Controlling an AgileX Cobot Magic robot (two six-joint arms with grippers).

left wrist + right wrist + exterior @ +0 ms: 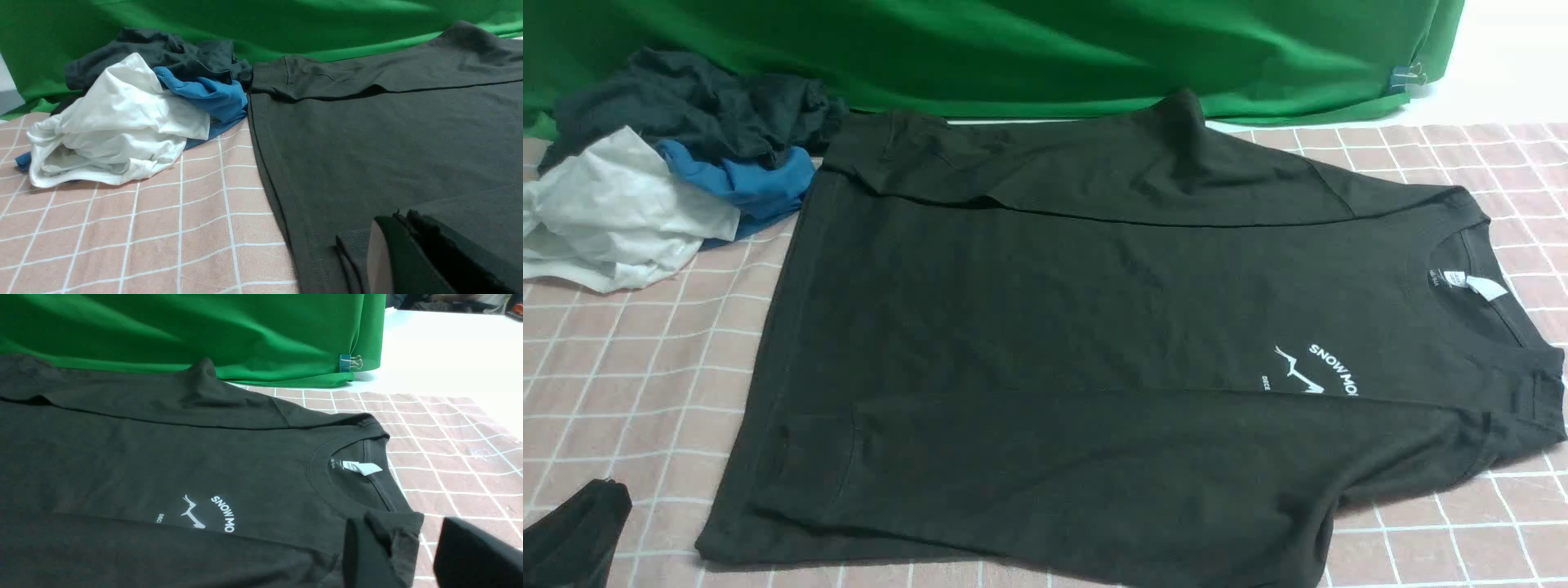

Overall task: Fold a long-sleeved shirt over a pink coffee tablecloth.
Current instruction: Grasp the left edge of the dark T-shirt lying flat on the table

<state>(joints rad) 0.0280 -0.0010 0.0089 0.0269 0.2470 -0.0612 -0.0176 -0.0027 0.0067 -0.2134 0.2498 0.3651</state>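
Closed left gripper (402, 222), long-sleeved shirt (388, 143) to its right

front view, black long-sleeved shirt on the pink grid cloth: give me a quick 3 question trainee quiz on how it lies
1. True or false: both sleeves of the long-sleeved shirt are folded in over its body.
2. Its collar lies toward: A the robot's left, B the robot's right, C the green backdrop.
3. Name the three colours in the heap of garments near the hem.
Key: 1 true; 2 B; 3 black, blue, white.
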